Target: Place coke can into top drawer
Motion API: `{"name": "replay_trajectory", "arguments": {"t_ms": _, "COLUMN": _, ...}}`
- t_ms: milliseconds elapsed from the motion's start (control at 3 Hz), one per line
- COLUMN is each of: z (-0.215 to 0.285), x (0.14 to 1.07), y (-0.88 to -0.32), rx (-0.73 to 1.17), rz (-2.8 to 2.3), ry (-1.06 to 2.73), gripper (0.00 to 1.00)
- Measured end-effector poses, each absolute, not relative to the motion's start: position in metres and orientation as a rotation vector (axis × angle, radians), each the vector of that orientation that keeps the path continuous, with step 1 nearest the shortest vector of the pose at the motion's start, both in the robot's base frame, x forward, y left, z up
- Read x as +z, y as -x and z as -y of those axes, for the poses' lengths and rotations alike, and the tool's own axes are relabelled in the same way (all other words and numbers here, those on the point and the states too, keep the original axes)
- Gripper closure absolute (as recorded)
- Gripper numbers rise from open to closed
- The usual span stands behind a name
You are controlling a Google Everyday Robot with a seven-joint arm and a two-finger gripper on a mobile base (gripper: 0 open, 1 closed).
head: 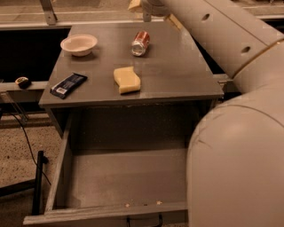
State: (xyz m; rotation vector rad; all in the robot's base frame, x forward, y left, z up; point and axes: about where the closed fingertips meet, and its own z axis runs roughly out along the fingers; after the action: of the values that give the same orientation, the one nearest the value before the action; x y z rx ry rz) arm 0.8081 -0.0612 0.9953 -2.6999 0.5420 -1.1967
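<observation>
The coke can (140, 43), red with silver ends, lies on its side near the back middle of the grey cabinet top (177, 66). The top drawer (60, 170) is pulled fully open below it, and its wide grey inside holds nothing but a few crumbs by the front panel. My gripper (141, 5) is at the top edge of the view, just behind and above the can and mostly cut off. My large beige arm (235, 133) runs from the lower right up to it and hides the drawer's right side.
A white bowl (79, 44) stands at the back left of the cabinet top. A yellow sponge (126, 80) lies in the middle and a dark blue snack bar wrapper (68, 85) at the front left. A black stand leg (37, 188) is left of the drawer.
</observation>
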Motion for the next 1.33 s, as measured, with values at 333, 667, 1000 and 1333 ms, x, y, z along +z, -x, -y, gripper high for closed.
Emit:
{"name": "replay_trajectory", "arguments": {"t_ms": 333, "z": 0.059, "x": 0.992, "y": -0.81, "rx": -1.192, "rz": -0.534, "ry": 2.706, "gripper": 0.0}}
{"name": "replay_trajectory", "arguments": {"t_ms": 667, "z": 0.055, "x": 0.991, "y": -0.829, "rx": -1.229, "rz": -0.477, "ry": 2.667, "gripper": 0.0}}
{"name": "replay_trajectory", "arguments": {"t_ms": 1000, "z": 0.046, "x": 0.969, "y": -0.869, "rx": -1.237, "rz": -0.382, "ry": 2.672, "gripper": 0.0}}
{"name": "replay_trajectory", "arguments": {"t_ms": 1333, "z": 0.033, "x": 0.913, "y": -0.907, "rx": -1.143, "rz": -0.356, "ry": 2.742, "gripper": 0.0}}
